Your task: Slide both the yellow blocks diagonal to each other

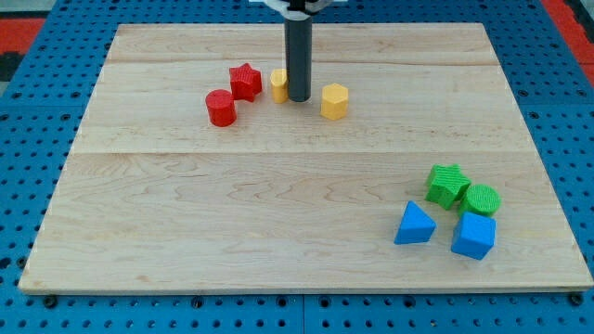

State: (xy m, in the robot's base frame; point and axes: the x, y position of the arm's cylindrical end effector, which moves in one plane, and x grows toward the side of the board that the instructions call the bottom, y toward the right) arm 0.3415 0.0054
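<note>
A yellow block (278,85), its shape partly hidden by the rod, sits near the view's top, just right of the red star. A yellow hexagonal block (334,100) sits a little to its right and slightly lower. My tip (299,98) stands between the two, touching or almost touching the right side of the partly hidden yellow block, with a small gap to the hexagonal one.
A red star (245,81) and a red cylinder (221,108) lie left of the yellow blocks. At the view's lower right are a green star (447,185), a green cylinder (482,199), a blue triangular block (414,224) and a blue cube-like block (474,235). The wooden board (186,232) lies on a blue pegboard.
</note>
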